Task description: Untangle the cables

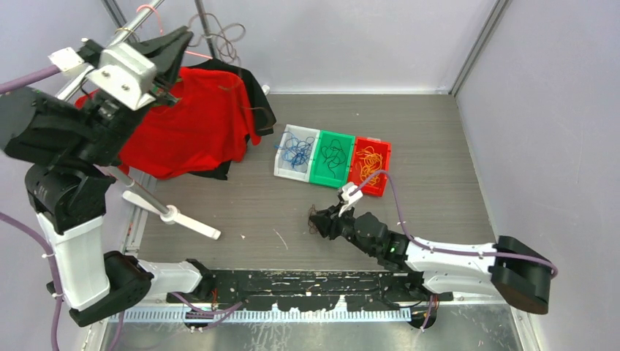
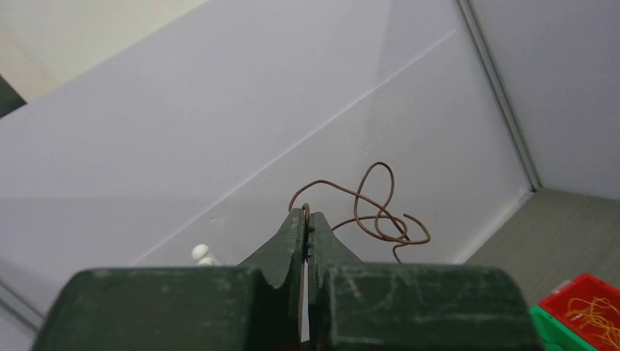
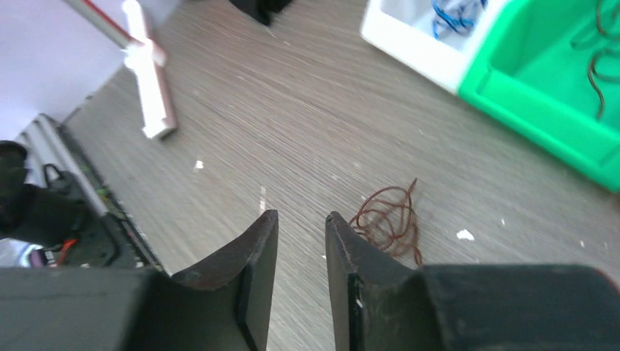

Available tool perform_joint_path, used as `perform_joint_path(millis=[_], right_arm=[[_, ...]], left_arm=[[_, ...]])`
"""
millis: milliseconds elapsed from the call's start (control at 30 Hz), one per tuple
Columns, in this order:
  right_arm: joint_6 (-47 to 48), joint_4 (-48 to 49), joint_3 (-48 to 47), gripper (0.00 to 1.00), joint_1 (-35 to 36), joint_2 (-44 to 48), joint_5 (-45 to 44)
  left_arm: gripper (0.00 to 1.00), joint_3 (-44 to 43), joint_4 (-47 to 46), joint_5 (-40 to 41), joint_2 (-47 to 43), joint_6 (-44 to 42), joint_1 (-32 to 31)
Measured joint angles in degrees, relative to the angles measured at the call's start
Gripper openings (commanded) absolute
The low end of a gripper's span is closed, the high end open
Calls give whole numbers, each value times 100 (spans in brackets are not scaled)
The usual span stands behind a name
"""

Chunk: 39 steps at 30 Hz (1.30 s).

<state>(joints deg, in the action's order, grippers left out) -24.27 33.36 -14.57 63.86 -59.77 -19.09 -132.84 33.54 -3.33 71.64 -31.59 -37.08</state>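
We see the left pincer (image 2: 306, 213) raised high at ten o'clock in the top view, its jaws together and clamped on a looping brown strand (image 2: 374, 208). The right pincer (image 3: 301, 223) hangs low over the grey worktop (image 1: 439, 146), jaws apart with nothing between them. A brown clump (image 3: 391, 219) lies just beside it at nine o'clock. In the top view, toward twelve o'clock from the clump, a row of bins (image 1: 319, 180) holds blue cables (image 1: 296, 150), dark cables (image 1: 333, 155) and orange cables (image 1: 369, 164).

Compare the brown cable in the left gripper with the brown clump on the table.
The left gripper is shut on its cable, held aloft; the clump lies loose on the table beside the open right gripper. The held cable spreads in wide loops; the clump is tighter. Both are thin brown wire.
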Motion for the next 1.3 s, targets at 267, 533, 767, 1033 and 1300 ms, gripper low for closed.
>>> perform_joint_path(millis=[267,533,767,1033,1300], right_arm=[[448,-1202,-800,55,0,986,601],[852,-1749,-1515,60,-17,1093,656],[1025,-1368,-2308,66,-39,149,975],[1047,-730,-3289,55,-74,-1121,1335],[1108,-81,-3740,39,-350,-1880,407]], left_arm=[[0,179,415,-420,155,299,0],[0,358,448,-651,146,575,0],[0,634,461,-732,87,621,0],[0,785,472,-789,-31,754,0],[0,994,470,-881,-85,946,0]])
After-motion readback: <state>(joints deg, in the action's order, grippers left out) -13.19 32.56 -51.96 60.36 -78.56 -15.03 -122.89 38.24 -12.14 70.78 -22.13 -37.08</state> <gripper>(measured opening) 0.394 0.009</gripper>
